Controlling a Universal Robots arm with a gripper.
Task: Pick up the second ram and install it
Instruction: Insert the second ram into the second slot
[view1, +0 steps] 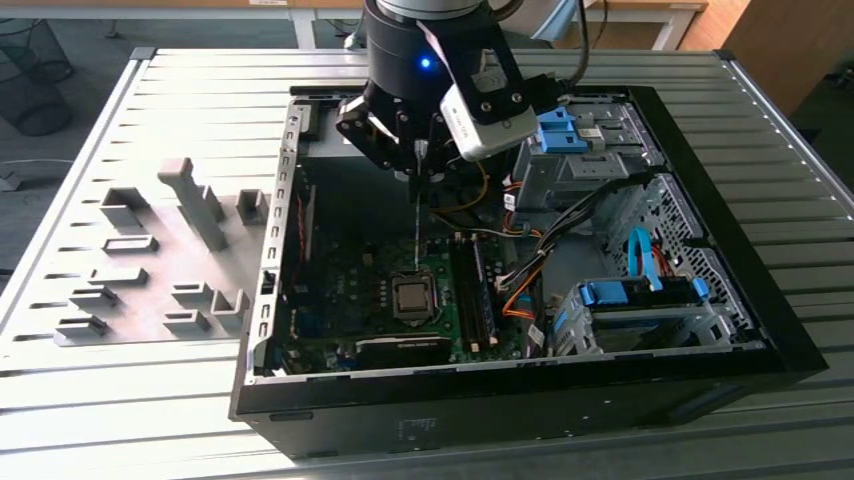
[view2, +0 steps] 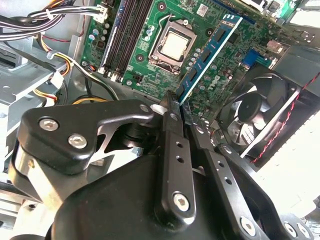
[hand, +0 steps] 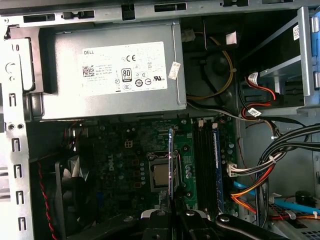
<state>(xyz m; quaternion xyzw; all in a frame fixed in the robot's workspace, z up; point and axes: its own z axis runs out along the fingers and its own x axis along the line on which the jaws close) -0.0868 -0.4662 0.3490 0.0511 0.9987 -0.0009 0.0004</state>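
My gripper (view1: 418, 172) hangs inside the open computer case (view1: 747, 330), shut on the second ram (view1: 418, 225). The ram is a thin blue stick with black chips, held on edge and pointing down at the motherboard (view1: 334, 290). In the second wrist view the ram (view2: 212, 52) runs out from between the black fingers (view2: 172, 125), above the board beside the processor socket (view2: 172, 42). In the first wrist view the ram (hand: 170, 165) stands edge-on over the socket (hand: 162, 176), a short way from the black memory slots (hand: 202, 160). Another stick (hand: 216, 165) sits in a slot.
Grey fixture blocks (view1: 147, 270) stand on the slatted table at the exterior view's left. The power supply (hand: 110, 70), a fan (view2: 260, 115), bundles of coloured cables (view1: 521, 285) and blue drive bays (view1: 641, 295) crowd the case around the board.
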